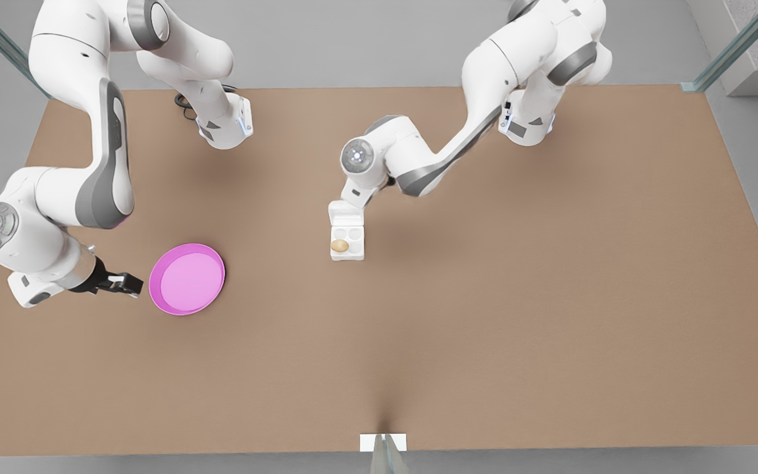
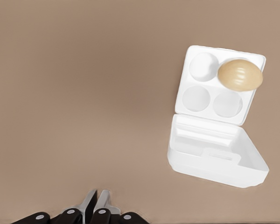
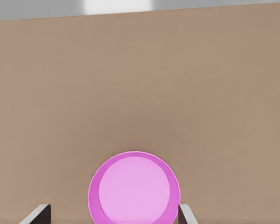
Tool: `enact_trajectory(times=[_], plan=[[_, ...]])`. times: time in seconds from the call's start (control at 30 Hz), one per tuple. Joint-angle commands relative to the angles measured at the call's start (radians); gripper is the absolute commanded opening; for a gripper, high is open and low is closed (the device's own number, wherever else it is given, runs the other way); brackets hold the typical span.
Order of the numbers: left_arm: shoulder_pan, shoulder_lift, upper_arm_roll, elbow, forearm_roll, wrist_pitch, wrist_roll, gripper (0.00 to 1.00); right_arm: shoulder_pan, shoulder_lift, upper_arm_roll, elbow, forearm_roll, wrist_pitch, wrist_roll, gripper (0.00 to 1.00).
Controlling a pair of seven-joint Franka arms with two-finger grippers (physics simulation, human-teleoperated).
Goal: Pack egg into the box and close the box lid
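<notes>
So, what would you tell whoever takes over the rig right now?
Left gripper: shut, empty, near the box lid, not on it.
Right gripper: open, empty, waiting beside the pink plate.
Done: the egg sits in one cup of the box.
Left: the lid is open; swing it over the cups and shut it.

Lighting even, bright, diffuse from overhead; soft faint shadows under arms on table point(image 1: 484, 316); no glare; slight render softness throughout.
</notes>
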Motion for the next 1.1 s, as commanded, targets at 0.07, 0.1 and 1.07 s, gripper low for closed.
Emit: enact_trajectory(times=[0.07,0.1,1.07], plan=[[-0.009,0.002,-0.011,-0.004,-0.059,0.041,-0.012,0.26,0.000,0.001,0.001,0.000,0.000,0.000,0.000,1.00],[-0.018,0.013,-0.012,-0.004,-0.068,0.091,-0.012,0.26,0.000,0.001,0.001,0.000,0.000,0.000,0.000,1.00],[-0.076,0.234,-0.003,0.135,0.009,0.287,0.049,0.26,0.000,0.023,0.001,0.022,0.002,0.002,0.002,1.00]])
